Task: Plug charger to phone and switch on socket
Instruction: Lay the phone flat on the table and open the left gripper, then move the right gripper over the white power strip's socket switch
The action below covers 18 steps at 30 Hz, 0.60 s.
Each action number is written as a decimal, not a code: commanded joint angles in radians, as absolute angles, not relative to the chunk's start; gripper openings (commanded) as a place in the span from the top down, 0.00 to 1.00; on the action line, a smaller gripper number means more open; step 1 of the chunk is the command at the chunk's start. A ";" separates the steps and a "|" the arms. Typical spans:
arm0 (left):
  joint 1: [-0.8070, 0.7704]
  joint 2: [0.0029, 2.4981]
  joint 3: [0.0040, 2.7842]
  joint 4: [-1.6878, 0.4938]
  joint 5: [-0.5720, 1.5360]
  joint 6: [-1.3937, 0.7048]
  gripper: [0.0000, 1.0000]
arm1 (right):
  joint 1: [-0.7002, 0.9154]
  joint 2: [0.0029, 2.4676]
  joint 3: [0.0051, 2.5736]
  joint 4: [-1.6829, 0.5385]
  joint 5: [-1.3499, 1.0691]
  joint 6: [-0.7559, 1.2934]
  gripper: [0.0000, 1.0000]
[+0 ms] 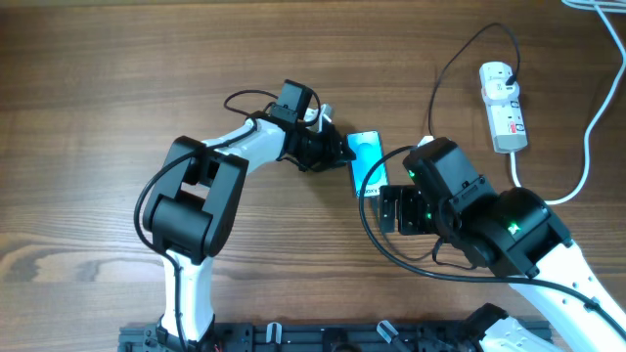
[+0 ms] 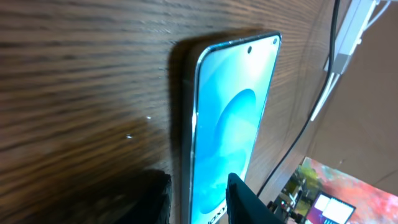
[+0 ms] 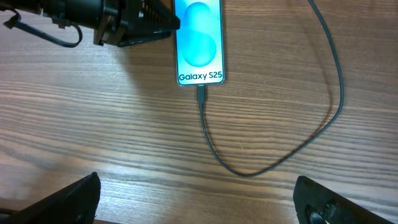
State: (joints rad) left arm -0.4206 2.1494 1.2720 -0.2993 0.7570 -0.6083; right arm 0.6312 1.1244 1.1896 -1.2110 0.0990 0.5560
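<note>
On table point(image 1: 98, 78), phone point(image 1: 367, 161) lies fore-aft, text end nearest robot.

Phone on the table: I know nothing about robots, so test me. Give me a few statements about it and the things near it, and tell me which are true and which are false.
1. The phone has its screen lit blue. True.
2. The charger lies unplugged beside the phone. False: its tip sits in the phone's end, just below the words "Galaxy S25".
3. The right gripper is clamped on the cable. False: its fingers stand wide apart and hold nothing.
4. The left gripper is at the phone's long side. True.
5. The socket touches the phone. False: it lies well apart from it.
</note>
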 commanded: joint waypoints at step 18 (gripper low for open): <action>-0.227 0.924 1.290 -1.132 -0.043 -0.370 0.64 | 0.149 1.197 1.230 -0.869 0.015 0.719 0.96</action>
